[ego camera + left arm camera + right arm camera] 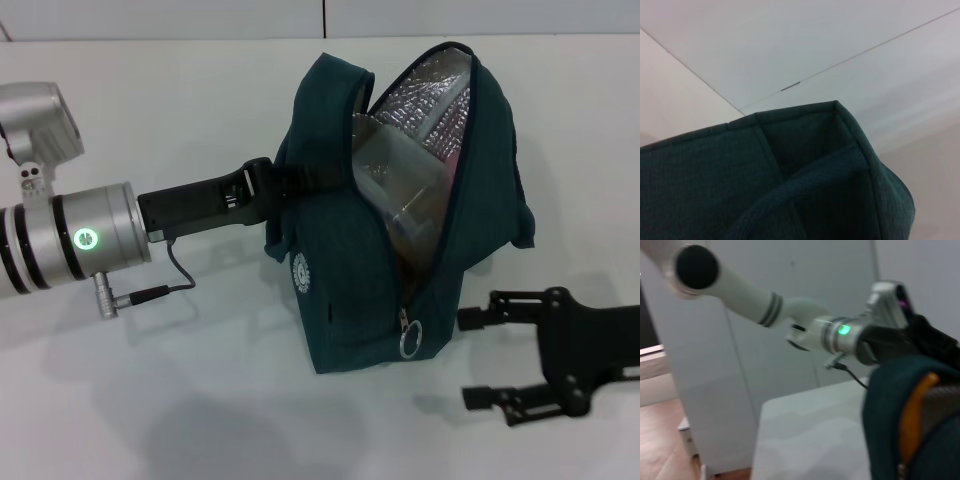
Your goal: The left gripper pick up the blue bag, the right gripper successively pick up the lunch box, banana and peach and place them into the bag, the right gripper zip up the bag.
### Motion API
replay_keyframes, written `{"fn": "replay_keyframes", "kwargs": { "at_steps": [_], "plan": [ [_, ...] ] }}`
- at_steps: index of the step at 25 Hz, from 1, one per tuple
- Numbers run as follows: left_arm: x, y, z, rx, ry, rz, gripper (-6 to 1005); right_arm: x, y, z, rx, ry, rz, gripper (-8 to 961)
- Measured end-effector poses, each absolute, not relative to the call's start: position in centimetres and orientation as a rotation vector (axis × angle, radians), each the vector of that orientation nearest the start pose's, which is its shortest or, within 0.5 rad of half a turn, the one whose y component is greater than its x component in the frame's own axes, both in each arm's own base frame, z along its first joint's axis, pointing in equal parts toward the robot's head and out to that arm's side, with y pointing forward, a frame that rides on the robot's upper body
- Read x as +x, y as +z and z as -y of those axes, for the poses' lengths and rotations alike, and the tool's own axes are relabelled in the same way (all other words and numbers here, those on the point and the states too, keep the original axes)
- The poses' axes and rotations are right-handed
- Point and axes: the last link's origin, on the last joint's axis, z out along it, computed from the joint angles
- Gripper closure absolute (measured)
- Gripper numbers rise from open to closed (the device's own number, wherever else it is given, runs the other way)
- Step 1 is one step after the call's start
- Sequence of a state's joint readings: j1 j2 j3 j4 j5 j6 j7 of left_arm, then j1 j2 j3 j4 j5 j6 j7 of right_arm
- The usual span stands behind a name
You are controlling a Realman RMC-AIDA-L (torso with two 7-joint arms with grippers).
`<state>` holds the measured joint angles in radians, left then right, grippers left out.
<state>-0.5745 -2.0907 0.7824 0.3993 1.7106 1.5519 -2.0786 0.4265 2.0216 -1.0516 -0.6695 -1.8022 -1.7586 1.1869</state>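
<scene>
The blue bag (340, 290) stands tilted on the white table with its mouth open, showing the silver foil lining (425, 95). My left gripper (278, 185) is shut on the bag's handle at its left side; its fingertips are buried in the fabric. The lunch box (400, 175) lies inside the bag. A pink patch (457, 150) shows behind it, too small to name. The banana is not clearly visible; an orange-yellow curved strip (912, 415) shows in the bag in the right wrist view. The ring zipper pull (410, 340) hangs low at the front. My right gripper (470, 358) is open and empty, just right of the pull.
The bag's fabric (740, 175) fills the lower left wrist view. The round white logo (301, 272) faces left. My left arm (850, 335) and its cable (170, 285) cross the table's left side. The table's far edge (150, 38) meets a wall.
</scene>
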Motion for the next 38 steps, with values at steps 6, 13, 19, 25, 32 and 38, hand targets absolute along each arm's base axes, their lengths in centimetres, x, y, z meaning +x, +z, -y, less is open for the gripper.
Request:
{"fn": "replay_keyframes", "kwargs": {
  "at_steps": [6,13,19,25,32,38],
  "plan": [
    [-23.3,-3.6,-32.5,-2.391,-1.216,1.842,944,25.2,-2.8,-28.5,-3.014,0.802,-0.286,192],
    [-23.3,-3.6,-32.5,-2.398,-1.215,1.826,944,24.4,-4.1,-28.6,-3.043,0.801,-0.274,204],
    [-23.3,-3.6,-32.4,-2.396,-1.215,1.826,944,24.1,-5.0,-28.2,-3.076,0.79,-0.271,214],
    [-23.3,-3.6,-32.4,-2.395,-1.215,1.826,944,24.0,-6.0,-28.2,-3.077,0.773,-0.286,225],
    [-23.3,-3.6,-32.4,-2.396,-1.215,1.824,943,23.5,-7.0,-27.9,-3.093,0.763,-0.276,237],
    [-23.5,-3.6,-32.3,-2.392,-1.215,1.826,943,23.1,-7.1,-28.0,-3.073,0.808,-0.255,247]
  ]
}}
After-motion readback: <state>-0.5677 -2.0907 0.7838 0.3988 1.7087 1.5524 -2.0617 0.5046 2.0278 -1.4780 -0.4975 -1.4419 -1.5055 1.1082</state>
